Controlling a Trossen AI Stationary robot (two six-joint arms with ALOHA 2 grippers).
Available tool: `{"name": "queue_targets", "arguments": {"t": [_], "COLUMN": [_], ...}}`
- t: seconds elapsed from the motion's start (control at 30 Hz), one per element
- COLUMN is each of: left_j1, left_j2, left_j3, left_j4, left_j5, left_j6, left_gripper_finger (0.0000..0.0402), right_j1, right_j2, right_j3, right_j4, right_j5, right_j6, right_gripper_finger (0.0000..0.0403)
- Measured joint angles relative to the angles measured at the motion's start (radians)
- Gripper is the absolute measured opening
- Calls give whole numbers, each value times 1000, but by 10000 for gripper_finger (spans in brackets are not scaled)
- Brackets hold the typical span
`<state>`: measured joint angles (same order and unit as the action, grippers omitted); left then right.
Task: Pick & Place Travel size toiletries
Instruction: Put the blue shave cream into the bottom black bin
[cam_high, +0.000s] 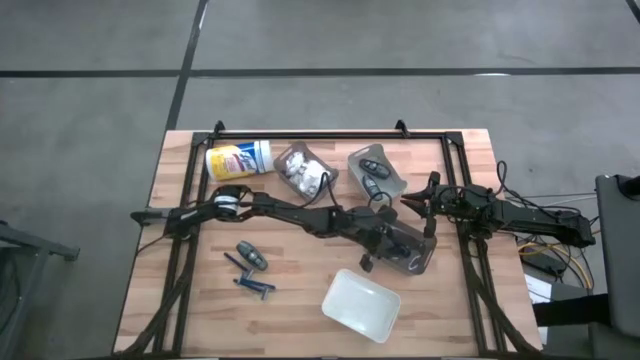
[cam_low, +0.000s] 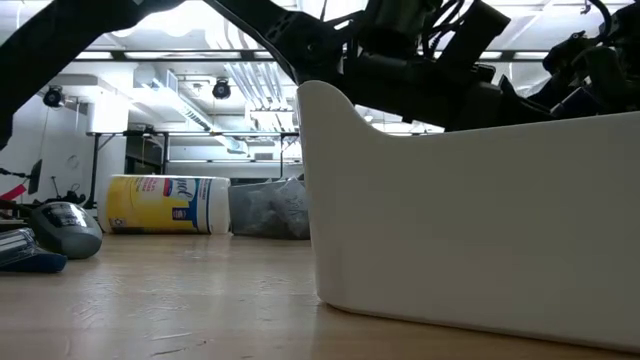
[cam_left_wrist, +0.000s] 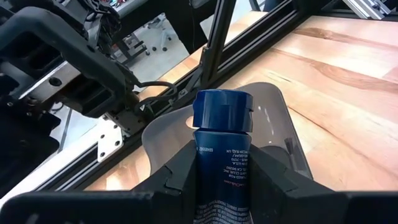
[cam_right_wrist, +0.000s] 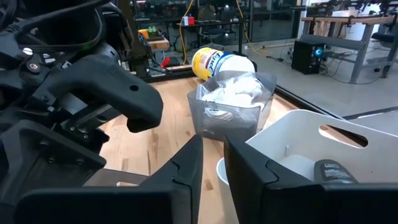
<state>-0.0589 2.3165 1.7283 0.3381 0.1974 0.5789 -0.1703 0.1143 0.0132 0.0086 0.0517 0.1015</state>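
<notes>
My left gripper (cam_high: 398, 248) reaches from the table's left to its right part and is shut on a dark blue bottle (cam_left_wrist: 221, 112) with a blue cap. Gripper and bottle are above a smoky bin (cam_left_wrist: 277, 121), also seen at the right (cam_high: 418, 262). Loose toiletries (cam_high: 250, 258) and thin blue sticks (cam_high: 255, 286) lie on the wood at the near left. My right gripper (cam_right_wrist: 212, 163) waits at the table's right side (cam_high: 430, 195). Only a narrow slit shows between its fingers, and nothing is in it. My left gripper pinches the bottle's body (cam_left_wrist: 221, 163), below the cap, between its two fingers (cam_left_wrist: 181, 179). The fingers come from the table's left, slanting a little downward, and lie along the bottle. The cap end (cam_left_wrist: 222, 111) sticks out past the fingertips, clear above the smoky bin.
A white bin (cam_high: 362, 305) stands near the front edge and fills the right half of the low view (cam_low: 470, 220). At the back are a yellow-labelled canister (cam_high: 238, 160) lying on its side, a clear bin of white packets (cam_high: 303, 170) and a pale bin (cam_high: 375, 172) of dark pieces. A black frame rims the table.
</notes>
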Motion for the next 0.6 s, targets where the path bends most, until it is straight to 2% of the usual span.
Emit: {"name": "queue_targets", "arguments": {"t": [0.3,0.6], "left_j1": [1,3], "left_j2": [0,0], "left_j3": [0,0], "left_j4": [-5,-1], "left_j5": [0,-2], "left_j6": [-2,-5], "left_gripper_finger": [114,192], "right_j1": [0,0], "right_j2": [0,0], "right_j3": [0,0], "right_j4": [0,0], "right_j5": [0,0], "right_j6": [-4,-4], "right_gripper_finger": [39,53]}}
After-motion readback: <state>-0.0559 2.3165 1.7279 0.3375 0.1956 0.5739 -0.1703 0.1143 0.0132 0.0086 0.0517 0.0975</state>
